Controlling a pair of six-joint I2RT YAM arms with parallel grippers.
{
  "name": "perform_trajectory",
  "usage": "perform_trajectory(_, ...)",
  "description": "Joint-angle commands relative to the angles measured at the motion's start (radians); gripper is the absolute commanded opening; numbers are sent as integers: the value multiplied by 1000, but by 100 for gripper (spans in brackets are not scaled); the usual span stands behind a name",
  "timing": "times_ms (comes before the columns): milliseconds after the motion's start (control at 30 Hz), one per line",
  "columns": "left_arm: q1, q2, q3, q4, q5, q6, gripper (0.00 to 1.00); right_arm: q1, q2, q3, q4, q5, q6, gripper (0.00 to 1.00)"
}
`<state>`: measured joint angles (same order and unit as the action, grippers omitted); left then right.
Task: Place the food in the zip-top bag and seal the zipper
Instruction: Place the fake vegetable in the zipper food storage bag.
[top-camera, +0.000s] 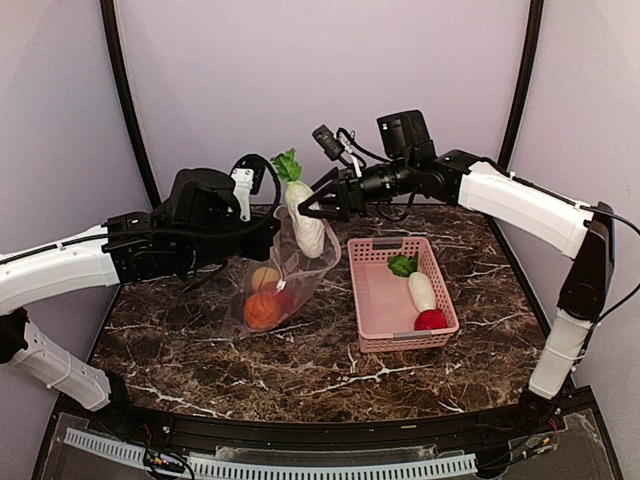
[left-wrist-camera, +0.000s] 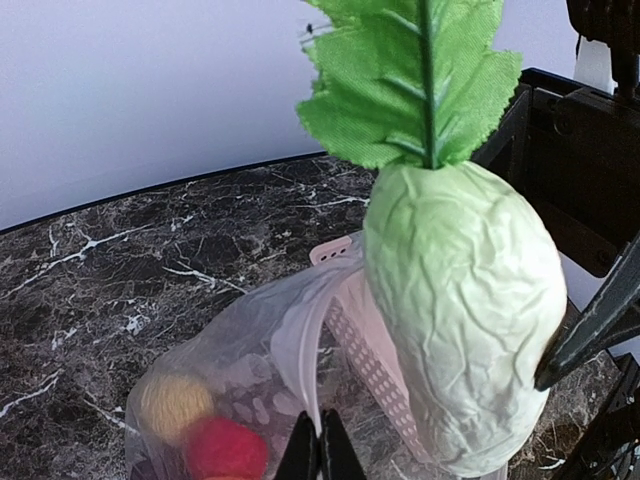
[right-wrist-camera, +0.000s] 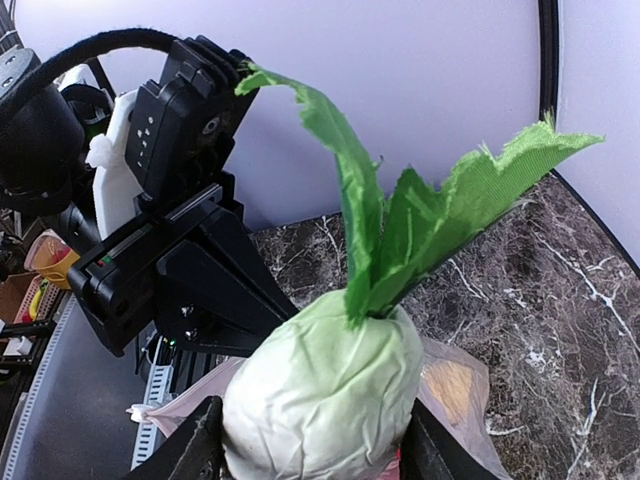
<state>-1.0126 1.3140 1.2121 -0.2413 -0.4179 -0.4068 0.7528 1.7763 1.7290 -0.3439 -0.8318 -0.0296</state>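
The white radish hangs upright with its green leaves on top. Its long axis points straight down from the fingers toward the open mouth of the zip-top bag. We cannot tell whether its lower end is inside the rim or only level with it. The right gripper grasps it, one finger pressed against each flank of its thick body. The left gripper is clenched on the bag's rim, just beside the radish, holding the mouth up. A yellow ball and a red ball lie in the bag beyond its fingertips. We judge that the right arm need not lower the radish before letting go. The top view shows the pink basket, on the far side of the right fingers from the bag, with more food in it. Only the wrist views show each grip closely.
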Motion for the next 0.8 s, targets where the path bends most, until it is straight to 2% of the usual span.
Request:
perform_trajectory(0, 0, -35, -5, -3, -18, 3, 1, 19, -6, -13, 12, 7, -38, 58)
perform_trajectory(200, 0, -35, 0, -4, -22, 11, 1, 32, -7, -15, -21, 30, -71, 71)
perform_trajectory(400, -1, -38, -3, -10, -29, 17, 1, 30, -67, 15, -77, 95, -134, 71)
perform_trajectory(567, 0, -66, -14, -22, -43, 33, 1, -20, -165, -37, -124, 178, -177, 70)
perform_trajectory(700, 1, -147, 43, -117, -189, 160, 1, -129, -248, -147, -133, 164, -161, 70)
perform_trajectory(767, 10, -212, 64, -149, -389, 263, 1, -203, -285, -204, -135, 136, -141, 69)
